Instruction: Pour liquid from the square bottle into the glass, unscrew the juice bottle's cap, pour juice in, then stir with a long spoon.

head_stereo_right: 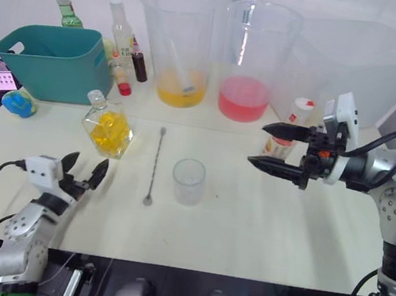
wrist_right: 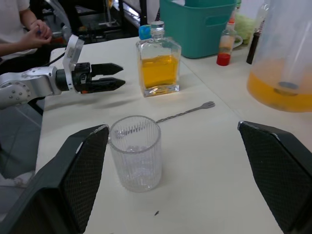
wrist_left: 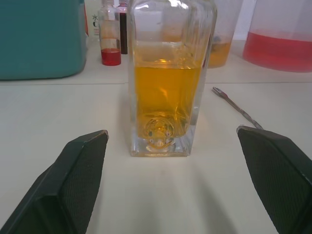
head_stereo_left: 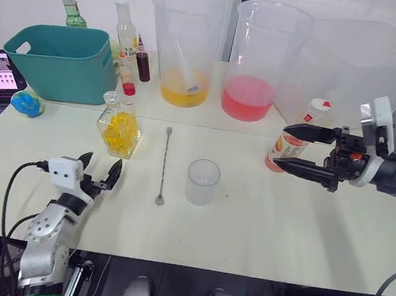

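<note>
Two big beakers stand at the table's back, one holding yellow liquid, one pink. One glass sits mid-table; one long spoon lies at its 9 o'clock, one square bottle beyond. One juice bottle, capped, stands at 2 o'clock. Left gripper gapes wide near the square bottle, empty. Right gripper gapes beside the juice bottle, empty.

Square bottle upright, open, yellow liquid inside. Long spoon flat between it and the empty glass. Juice bottle upright, its white cap on, well right of the glass.
</note>
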Controlling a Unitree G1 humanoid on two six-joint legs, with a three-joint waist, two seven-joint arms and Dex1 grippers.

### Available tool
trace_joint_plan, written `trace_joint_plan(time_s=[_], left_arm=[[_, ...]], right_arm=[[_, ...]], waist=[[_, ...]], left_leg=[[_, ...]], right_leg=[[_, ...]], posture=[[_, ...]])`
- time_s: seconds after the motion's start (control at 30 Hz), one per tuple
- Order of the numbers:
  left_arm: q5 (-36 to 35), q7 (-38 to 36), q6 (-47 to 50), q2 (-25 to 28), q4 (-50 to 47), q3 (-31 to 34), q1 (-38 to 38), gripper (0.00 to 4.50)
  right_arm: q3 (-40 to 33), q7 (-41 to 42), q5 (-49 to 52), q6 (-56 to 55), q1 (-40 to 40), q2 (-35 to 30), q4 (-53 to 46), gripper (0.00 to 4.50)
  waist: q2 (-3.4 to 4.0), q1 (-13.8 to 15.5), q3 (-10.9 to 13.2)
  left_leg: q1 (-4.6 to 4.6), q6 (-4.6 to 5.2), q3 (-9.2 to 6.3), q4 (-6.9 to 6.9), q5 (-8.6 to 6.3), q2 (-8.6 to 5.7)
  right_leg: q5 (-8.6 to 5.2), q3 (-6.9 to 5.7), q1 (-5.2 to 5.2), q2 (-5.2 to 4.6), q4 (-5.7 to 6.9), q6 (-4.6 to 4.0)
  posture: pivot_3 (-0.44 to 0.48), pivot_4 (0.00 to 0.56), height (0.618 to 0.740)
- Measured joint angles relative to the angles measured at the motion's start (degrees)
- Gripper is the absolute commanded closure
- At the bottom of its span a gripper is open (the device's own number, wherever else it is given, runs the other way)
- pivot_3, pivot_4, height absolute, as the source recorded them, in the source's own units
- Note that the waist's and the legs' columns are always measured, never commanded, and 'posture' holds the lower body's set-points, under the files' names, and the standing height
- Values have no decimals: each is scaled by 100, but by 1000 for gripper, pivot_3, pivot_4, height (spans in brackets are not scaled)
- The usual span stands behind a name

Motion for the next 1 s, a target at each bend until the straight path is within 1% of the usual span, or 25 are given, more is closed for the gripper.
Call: trace_joint_plan(time_s=[0.07, 0.3, 0.63, 0.77, 0.87, 0.93, 0.97, 1.0], left_arm=[[57, 41, -82, -2, 353, -106, -281, 24], [212, 314, -257, -12, 987, -204, -909, 24], [270, 639, -277, -14, 1457, -331, -1676, 24], [439, 834, -112, 54, 1531, -392, -1989, 24], [545, 1044, 134, 154, 1607, -404, -2278, 810], [594, 1110, 297, 190, 1606, -440, -2386, 1536], [620, 1153, 365, 191, 1599, -443, -2415, 1698], [624, 1175, 437, 191, 1584, -444, -2440, 1696]], right_arm=[[-136, -98, -2, -1, 84, -47, -22, 0], [-332, -290, 2, -9, 251, -105, -44, 0], [-493, -361, -25, -80, 331, -207, -65, 0], [-503, -423, -79, -117, 428, -213, -77, 0], [-524, -464, -98, -130, 623, -219, -180, 0], [-530, -495, -96, -130, 697, -219, -224, 0], [-544, -521, -96, -130, 720, -219, -261, 0], [-564, -543, -94, -131, 749, -219, -306, 0]], waist=[[0, 2, 0], [0, 8, 0], [0, 58, 0], [-1, 60, 0], [-1, 62, 0], [-1, 61, 0], [0, 62, 0], [0, 62, 0]], left_leg=[[0, 0, -3, 0, 0, 0], [2, 0, -19, 1, 0, -2], [2, 0, -31, 1, 0, -4], [1, 0, -35, 0, 0, -5], [0, 0, -37, 1, 0, -7], [0, 0, -38, 1, 0, -7], [2, 0, -38, 0, 0, -7], [3, 0, -42, 0, 1, -7]], right_leg=[[0, -4, 3, 0, -1, 0], [0, -17, 20, 0, -13, 0], [1, -28, 34, 0, -30, 1], [1, -30, 35, 0, -31, 1], [1, -32, 38, -1, -34, 2], [1, -32, 39, -1, -35, 2], [1, -33, 40, -1, -34, 2], [1, -35, 42, 0, -34, 2]], posture=[[0, 150, 728], [0, 150, 728], [0, 150, 728], [0, 150, 728], [0, 150, 728], [0, 150, 728], [0, 150, 728], [0, 150, 728]])
